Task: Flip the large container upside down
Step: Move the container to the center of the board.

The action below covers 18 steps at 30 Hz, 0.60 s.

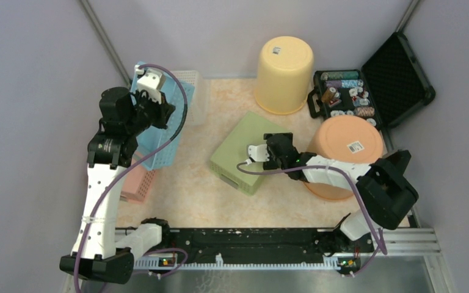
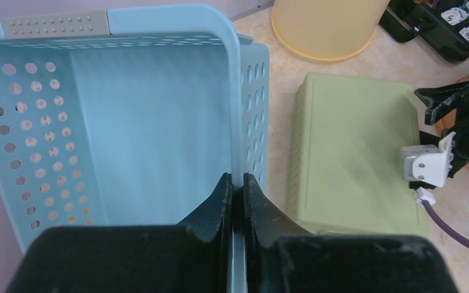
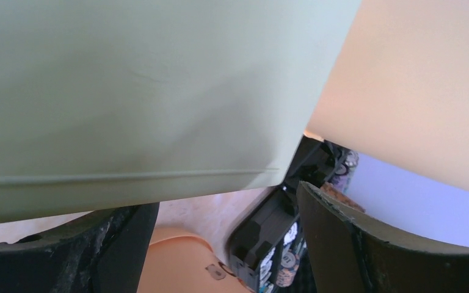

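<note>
I see the left gripper [image 2: 235, 181] pinching the rim of the blue perforated basket [image 2: 128, 122]. The basket is tipped up on edge at the left of the top view, partly over a pink basket [image 1: 135, 183]. The right gripper [image 3: 220, 207] has its 2 fingers spread, close against the green box [image 1: 241, 152] at frame centre; I cannot tell if they touch.

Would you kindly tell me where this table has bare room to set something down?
Widest: the front patch between green container, pink basket and base rail. Narrower: the strip between blue basket and green container. Crowded: right rear, with yellow bucket, black case and orange bucket.
</note>
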Available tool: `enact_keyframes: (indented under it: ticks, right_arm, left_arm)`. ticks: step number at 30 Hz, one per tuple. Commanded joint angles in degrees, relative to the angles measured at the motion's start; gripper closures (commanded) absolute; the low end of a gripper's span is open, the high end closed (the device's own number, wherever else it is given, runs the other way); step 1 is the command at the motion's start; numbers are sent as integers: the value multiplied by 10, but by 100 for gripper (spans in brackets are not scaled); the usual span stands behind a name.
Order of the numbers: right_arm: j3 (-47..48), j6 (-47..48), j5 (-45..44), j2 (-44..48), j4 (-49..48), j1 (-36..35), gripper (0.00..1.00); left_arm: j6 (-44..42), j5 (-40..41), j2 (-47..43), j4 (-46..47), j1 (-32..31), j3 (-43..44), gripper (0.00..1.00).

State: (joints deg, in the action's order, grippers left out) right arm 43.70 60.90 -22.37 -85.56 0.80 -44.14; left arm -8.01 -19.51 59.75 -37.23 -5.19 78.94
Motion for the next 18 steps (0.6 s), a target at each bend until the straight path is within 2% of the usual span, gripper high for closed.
enact_keyframes:
  ticks: [1,5,12,18]
  right_arm:
    - [38,-8,-64,-23,-45,-5,17]
    - [50,-28,-51,-16,-21,-2,16]
    - [89,-107,58,47,90,27,14]
    - [107,-161,55,50,121,55,15]
  left_arm:
    - [3,-22,-19,51,7,1,100]
    - [5,-29,-20,52,9,1,100]
    - [7,-34,-22,52,11,-2,100]
    - [12,-47,-19,55,16,1,100]
